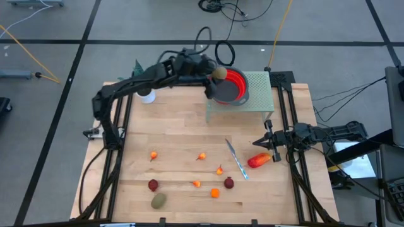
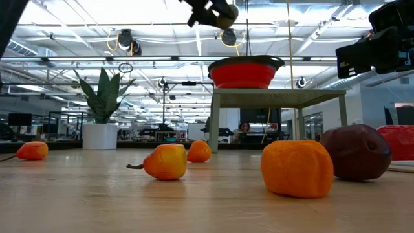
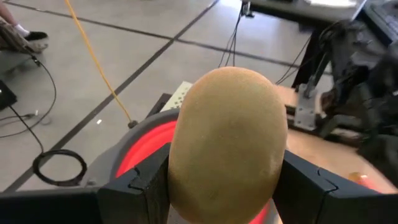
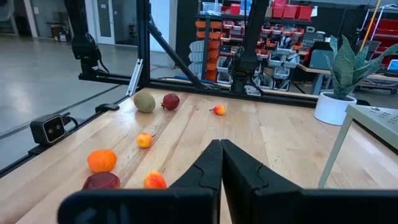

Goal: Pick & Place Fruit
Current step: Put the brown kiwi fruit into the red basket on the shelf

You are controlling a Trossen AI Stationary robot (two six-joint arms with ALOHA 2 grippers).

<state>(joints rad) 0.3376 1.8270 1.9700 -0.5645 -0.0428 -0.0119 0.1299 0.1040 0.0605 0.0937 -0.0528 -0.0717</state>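
My left gripper (image 3: 225, 186) grips an olive-brown fruit (image 3: 227, 143) over the red bowl (image 1: 235, 84); off-centre release could bounce it out. Right gripper (image 4: 221, 163) closed, idle.

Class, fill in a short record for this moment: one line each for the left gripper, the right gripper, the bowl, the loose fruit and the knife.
left gripper: above the red bowl, shut on an olive-brown fruit
right gripper: shut, holding nothing, low at the table's right side, by the elongated red-orange piece
red bowl: on a small raised stand
loose fruit: small orange pieces, two dark red balls, one olive-brown oval on the table
knife: flat on the table
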